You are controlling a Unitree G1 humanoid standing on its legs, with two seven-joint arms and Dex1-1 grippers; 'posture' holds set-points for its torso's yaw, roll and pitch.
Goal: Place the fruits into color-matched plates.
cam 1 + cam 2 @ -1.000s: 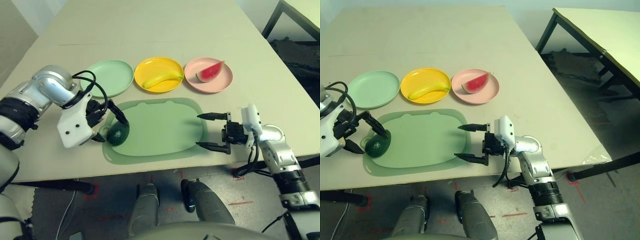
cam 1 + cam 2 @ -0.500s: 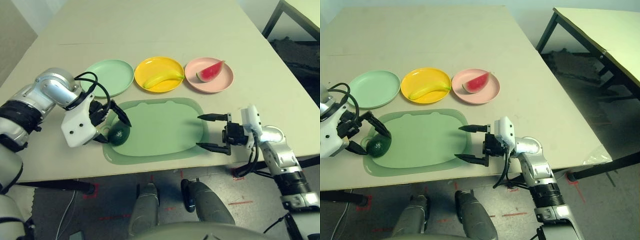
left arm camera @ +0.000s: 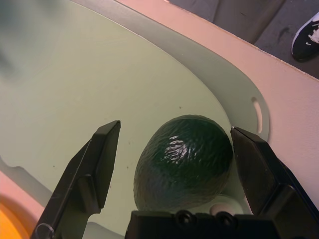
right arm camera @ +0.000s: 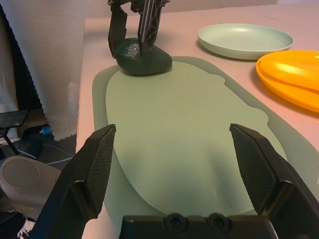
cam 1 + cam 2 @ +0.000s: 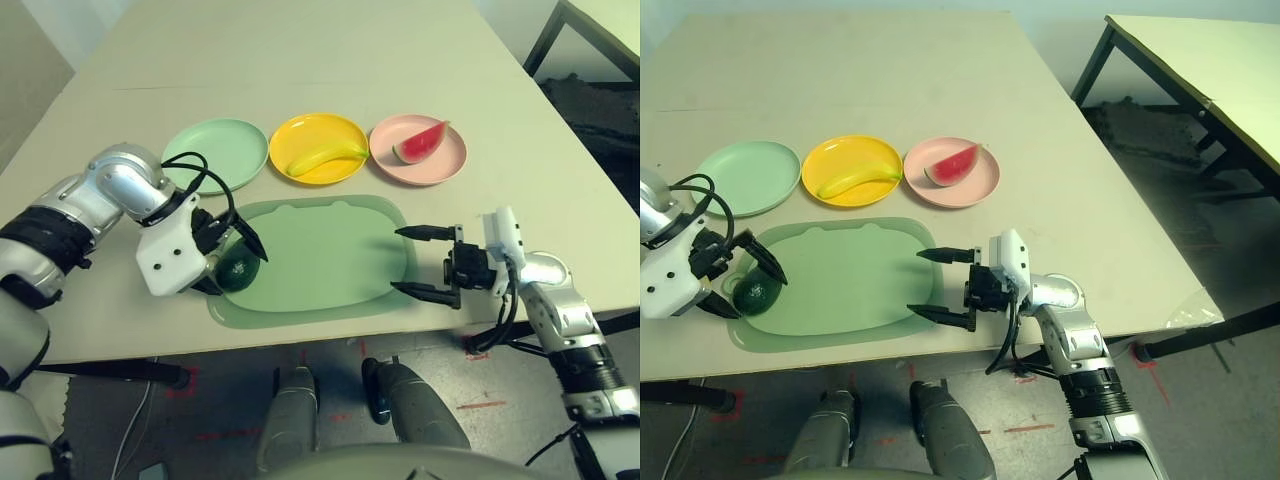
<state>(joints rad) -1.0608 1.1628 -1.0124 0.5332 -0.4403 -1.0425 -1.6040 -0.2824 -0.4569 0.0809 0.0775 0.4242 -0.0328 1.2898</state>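
Observation:
The dark green avocado (image 5: 238, 269) lies at the left end of the pale green mat (image 5: 320, 255). My left gripper (image 5: 238, 272) is open and straddles it, one black finger on each side (image 3: 94, 169), with a small gap to the fruit (image 3: 184, 162). The yellow banana (image 5: 325, 157) lies in the yellow plate (image 5: 300, 128). In the pink plate (image 5: 437, 168) sits the red watermelon wedge (image 5: 418, 143). Nothing lies in the mint green plate (image 5: 215, 155). My right gripper (image 5: 396, 260) hangs open and empty over the mat's right edge.
The three plates stand in a row just behind the mat. The table's front edge (image 5: 330, 335) runs close below the mat. A second table (image 5: 1200, 60) stands off to the right, past a gap.
My left gripper has slid right and lowered around the avocado, whose sides its fingers now flank. The right gripper has stayed where it was.

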